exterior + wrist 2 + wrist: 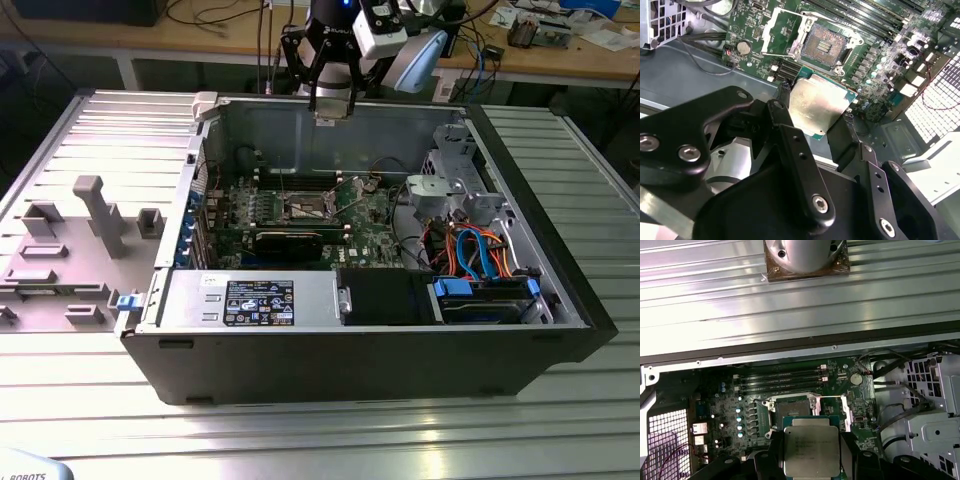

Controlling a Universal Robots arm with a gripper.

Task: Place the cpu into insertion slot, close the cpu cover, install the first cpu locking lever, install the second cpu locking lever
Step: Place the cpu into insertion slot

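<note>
Hand: my hand (pixel 816 116) pinches the cpu (pixel 815 100) by two opposite edges, flat, so it can go down level.
Cpu: held in the air over the green motherboard (pixel 760 62), apart from it.
Insertion slot (pixel 826 44): bare, its dark centre exposed, no chip seated yet.
Cpu cover (pixel 782 30): swung open beside the slot, leaving the way in free.

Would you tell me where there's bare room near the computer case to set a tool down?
The ribbed table in front of the case and on the exterior view's right is bare; inside, circuit board and cables crowd.
</note>
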